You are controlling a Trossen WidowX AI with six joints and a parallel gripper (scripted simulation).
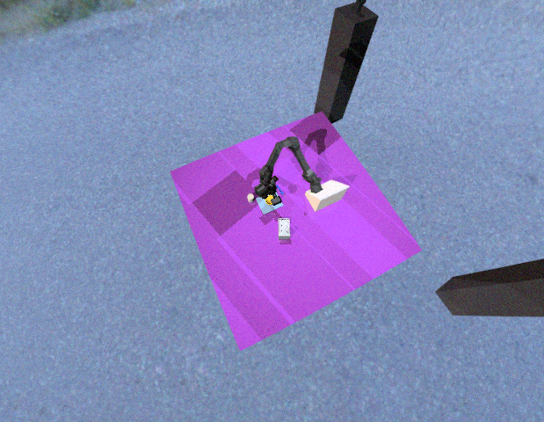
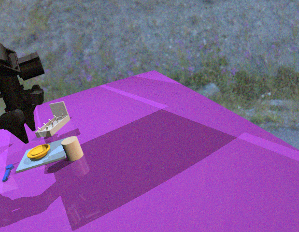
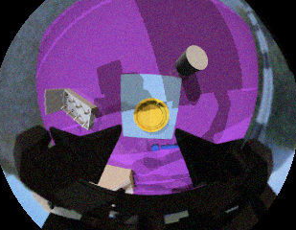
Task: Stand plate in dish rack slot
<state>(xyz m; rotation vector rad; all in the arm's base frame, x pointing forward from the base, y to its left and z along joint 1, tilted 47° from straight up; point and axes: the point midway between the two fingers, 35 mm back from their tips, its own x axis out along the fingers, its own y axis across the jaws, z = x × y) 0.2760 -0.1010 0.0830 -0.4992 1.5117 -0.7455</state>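
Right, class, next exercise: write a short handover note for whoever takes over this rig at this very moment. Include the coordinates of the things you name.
Claw (image 2: pixel 31 137) (image 3: pixel 149 129): open, holding nothing, above the plate.
Plate (image 2: pixel 38 151) (image 3: pixel 150 115): yellow, lying flat on the light-blue board (image 2: pixel 55 155) (image 3: pixel 148 86).
Dish rack (image 2: pixel 57 125) (image 3: pixel 80 111) (image 1: pixel 284 228): on the purple table top, off to one side of the board; no plate in it.
Nearby: an upright tan cylinder (image 2: pixel 73 149) (image 3: pixel 195 58) and a blue spoon-like item (image 2: pixel 7 172) (image 3: pixel 162 148).
Done: claw placed over the plate.
Left: grip and lift the plate, stand it in a slot between the rails, let go, move the arm away.
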